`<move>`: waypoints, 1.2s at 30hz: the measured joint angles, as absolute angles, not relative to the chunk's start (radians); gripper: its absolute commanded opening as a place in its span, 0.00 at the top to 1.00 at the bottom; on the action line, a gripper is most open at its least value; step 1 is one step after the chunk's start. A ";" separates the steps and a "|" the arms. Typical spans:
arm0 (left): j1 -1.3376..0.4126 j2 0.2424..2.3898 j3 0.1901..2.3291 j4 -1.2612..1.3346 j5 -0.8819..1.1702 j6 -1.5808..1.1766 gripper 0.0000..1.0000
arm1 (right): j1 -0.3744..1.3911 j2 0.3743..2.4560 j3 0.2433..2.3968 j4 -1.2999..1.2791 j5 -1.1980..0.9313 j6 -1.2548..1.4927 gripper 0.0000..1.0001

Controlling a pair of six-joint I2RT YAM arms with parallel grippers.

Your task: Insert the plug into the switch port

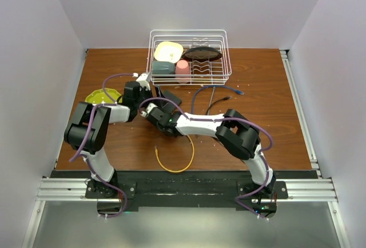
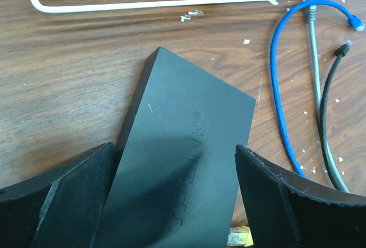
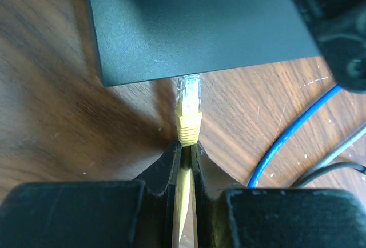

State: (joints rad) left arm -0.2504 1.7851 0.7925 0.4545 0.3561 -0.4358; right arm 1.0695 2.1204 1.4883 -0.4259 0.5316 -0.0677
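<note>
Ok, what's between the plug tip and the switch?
Nothing: in the right wrist view the plug tip sits right at the switch edge; whether they touch can't be told.

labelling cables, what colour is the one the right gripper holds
Yellow cable, best in right wrist view.

Wooden table (image 1: pixel 274 116), brown, scattered with white specks (image 2: pixel 246 41). At upper centre of the top view, white wire rack (image 1: pixel 224 48); holds a pale yellow bowl (image 1: pixel 168 51), a dark oval dish (image 1: pixel 202 54), a teal container (image 1: pixel 162 68) and a pink cup (image 1: pixel 182 71). At left centre, yellow-green bowl (image 1: pixel 102 96). Below the rack's right end, lying loose side by side: blue cable (image 2: pixel 273 76), grey cable (image 2: pixel 314 76), black cable (image 2: pixel 322 111).
</note>
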 measured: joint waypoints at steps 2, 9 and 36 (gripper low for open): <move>-0.250 1.785 0.793 0.457 0.368 -0.437 0.14 | 1.077 2.121 1.488 -0.431 0.537 -0.068 1.00; -0.249 1.785 0.775 0.480 0.419 -0.439 0.17 | 1.122 2.120 1.488 -0.452 0.538 -0.068 1.00; -0.250 1.728 0.709 0.425 0.345 -0.488 0.29 | 1.153 1.935 1.317 -0.413 0.429 0.043 1.00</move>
State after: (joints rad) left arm -0.2497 1.7279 0.7090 0.4252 0.3454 -0.4885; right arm 1.1526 1.9350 1.3167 -0.4129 0.4290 0.0425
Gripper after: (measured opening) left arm 0.739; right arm 0.100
